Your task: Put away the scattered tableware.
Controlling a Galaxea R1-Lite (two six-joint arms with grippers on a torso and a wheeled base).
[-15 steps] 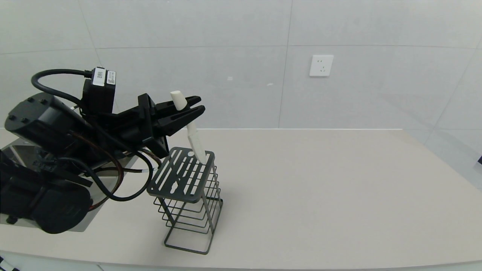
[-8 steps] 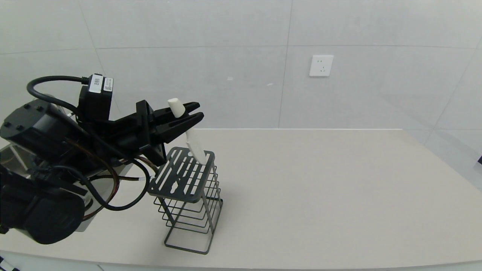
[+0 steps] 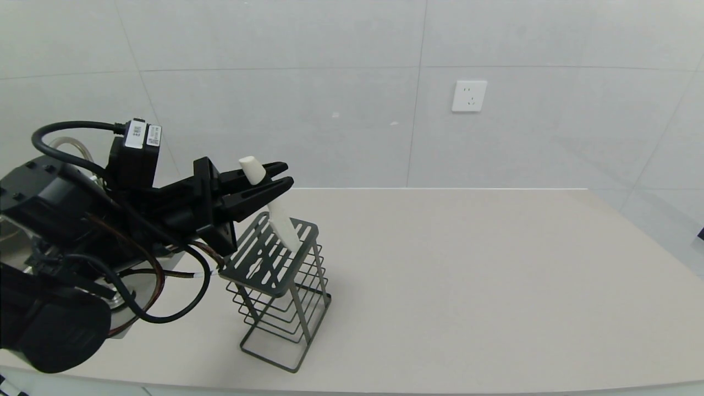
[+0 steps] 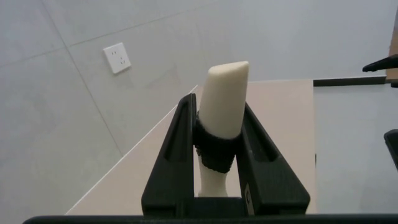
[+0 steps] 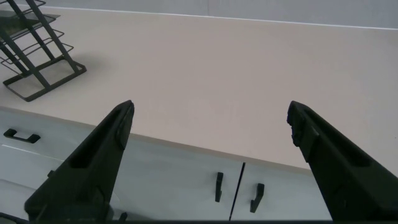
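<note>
At the beige counter's (image 3: 467,275) front-left corner, the left gripper (image 3: 283,175), clamped on the white knife (image 3: 281,223), should lower it straight, without levering the slightly turned dark wire rack (image 3: 264,258).

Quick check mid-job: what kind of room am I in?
Most likely a kitchen: a long countertop against a tiled wall with a wall socket, cabinet doors with handles below, and a wire knife rack on it.

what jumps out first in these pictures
The left pincer is shut on a white knife, whose blade pokes down into a slot in the top of a dark wire rack at the front left of the counter. The rack looks turned a little. The right pincer hangs open above the counter's front edge.
</note>
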